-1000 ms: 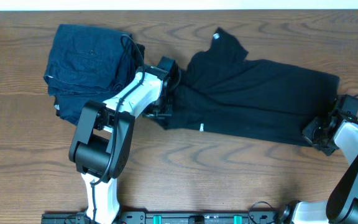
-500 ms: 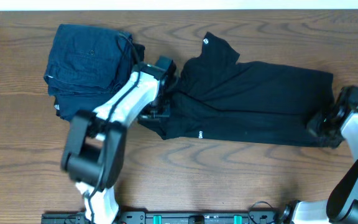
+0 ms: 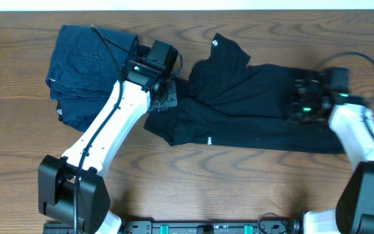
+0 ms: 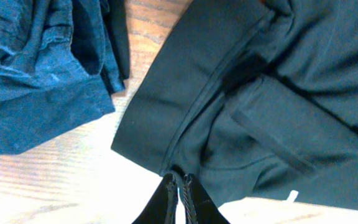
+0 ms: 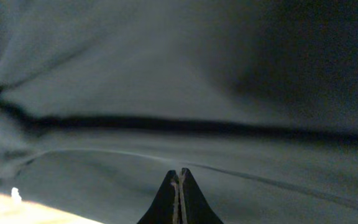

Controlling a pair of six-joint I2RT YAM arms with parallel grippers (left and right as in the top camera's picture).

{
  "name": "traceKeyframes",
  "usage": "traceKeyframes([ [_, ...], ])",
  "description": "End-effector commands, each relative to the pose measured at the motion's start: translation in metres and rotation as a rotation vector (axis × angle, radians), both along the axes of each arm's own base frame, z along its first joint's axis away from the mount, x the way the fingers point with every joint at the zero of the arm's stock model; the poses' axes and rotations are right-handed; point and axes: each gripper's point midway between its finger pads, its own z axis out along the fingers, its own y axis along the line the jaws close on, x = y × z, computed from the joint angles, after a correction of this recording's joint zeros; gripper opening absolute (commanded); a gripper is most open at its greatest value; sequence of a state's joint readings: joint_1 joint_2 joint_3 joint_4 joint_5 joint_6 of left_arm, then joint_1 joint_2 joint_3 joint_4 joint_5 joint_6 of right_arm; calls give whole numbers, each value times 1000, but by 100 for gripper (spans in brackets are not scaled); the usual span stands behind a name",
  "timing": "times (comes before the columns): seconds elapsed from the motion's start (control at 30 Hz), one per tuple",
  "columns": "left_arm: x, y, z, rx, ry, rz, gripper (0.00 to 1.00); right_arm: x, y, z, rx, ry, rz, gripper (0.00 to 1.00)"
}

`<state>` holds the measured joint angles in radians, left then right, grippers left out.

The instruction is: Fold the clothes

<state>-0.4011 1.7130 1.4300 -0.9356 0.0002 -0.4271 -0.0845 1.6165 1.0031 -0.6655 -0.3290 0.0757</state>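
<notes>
The black T-shirt lies spread lengthwise across the middle of the table, with a small white logo near its collar. My left gripper sits at the shirt's left edge. In the left wrist view it is shut, held empty above the shirt. My right gripper hangs over the shirt's right part. In the right wrist view its fingers are shut, and creases in the fabric run into their tips.
A dark blue folded denim stack lies at the back left, close to the shirt's left edge and my left arm. A small white tag marks the shirt's near edge. Bare wooden table runs along the front.
The shirt slid left and both grippers closed. My right gripper has moved from the shirt's right end leftward over it. My left arm has swung up toward the back.
</notes>
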Motion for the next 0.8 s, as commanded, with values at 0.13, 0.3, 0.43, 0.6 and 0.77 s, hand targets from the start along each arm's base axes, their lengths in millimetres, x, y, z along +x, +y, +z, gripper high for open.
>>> traceKeyframes([
  [0.13, 1, 2, -24, 2, 43, 86, 7, -11, 59, -24, -172, -1, 305, 1],
  [0.3, -1, -17, -48, -73, 124, 66, 6, -13, 84, -36, -191, -5, 397, 1],
  [0.43, -6, -27, -64, -116, 190, 54, 6, -17, 88, -47, -197, 20, 415, 1],
  [0.6, -12, -39, -71, -167, 241, 37, 6, -21, 86, -72, -203, 82, 420, 1],
  [0.77, -12, -56, -69, -187, 216, -10, 6, -18, 89, -88, -196, 93, 422, 1],
])
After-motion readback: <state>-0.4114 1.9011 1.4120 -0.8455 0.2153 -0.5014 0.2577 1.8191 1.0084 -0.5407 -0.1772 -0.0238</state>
